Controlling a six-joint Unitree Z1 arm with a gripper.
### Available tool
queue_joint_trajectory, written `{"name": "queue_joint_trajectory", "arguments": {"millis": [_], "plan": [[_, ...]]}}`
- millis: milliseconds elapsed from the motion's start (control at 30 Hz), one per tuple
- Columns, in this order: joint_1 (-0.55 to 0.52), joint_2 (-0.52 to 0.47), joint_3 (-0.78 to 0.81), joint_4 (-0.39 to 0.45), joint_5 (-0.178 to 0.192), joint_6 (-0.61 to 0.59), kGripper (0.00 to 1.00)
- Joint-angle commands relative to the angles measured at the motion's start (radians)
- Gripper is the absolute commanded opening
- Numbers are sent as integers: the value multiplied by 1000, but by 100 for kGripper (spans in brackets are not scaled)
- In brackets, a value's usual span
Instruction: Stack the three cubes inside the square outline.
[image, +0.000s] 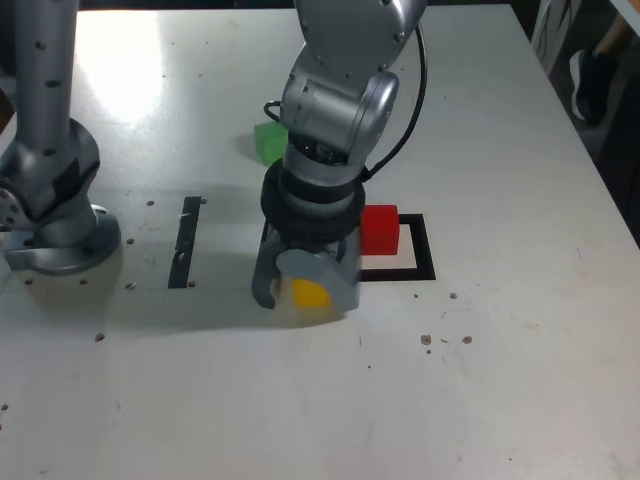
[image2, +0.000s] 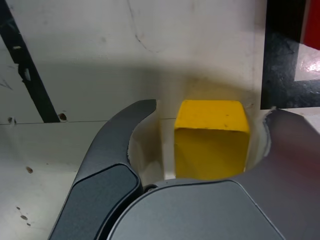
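The yellow cube (image: 308, 292) (image2: 212, 135) rests on the white table between the fingers of my gripper (image: 305, 298) (image2: 210, 110). The jaws stand open around it, with a narrow gap showing on each side in the wrist view. The red cube (image: 379, 229) (image2: 312, 25) sits inside the square outline (image: 420, 250) (image2: 282, 65), just to the exterior view's right of the gripper. The green cube (image: 268, 142) lies farther back, partly hidden behind the arm.
A short black tape strip (image: 186, 243) (image2: 27, 75) lies at the exterior view's left of the gripper. The arm's grey base (image: 50, 200) stands at the far left. Small dark specks dot the table (image: 500, 380).
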Motion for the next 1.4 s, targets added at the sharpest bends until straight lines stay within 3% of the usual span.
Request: {"name": "queue_joint_trajectory", "arguments": {"millis": [0, 233, 433, 667, 800, 867, 1067, 1367], "plan": [[2, 3, 6, -16, -5, -2, 34], [2, -10, 10, -29, -14, -2, 24], [2, -85, 21, 18, 17, -20, 18], [2, -198, -78, 169, 93, -26, 17], [24, -196, -226, 290, 144, -5, 17], [50, -177, -277, 323, 152, 16, 17], [131, -83, -362, 337, 137, 86, 17], [142, 7, -398, 308, 98, 110, 17]]}}
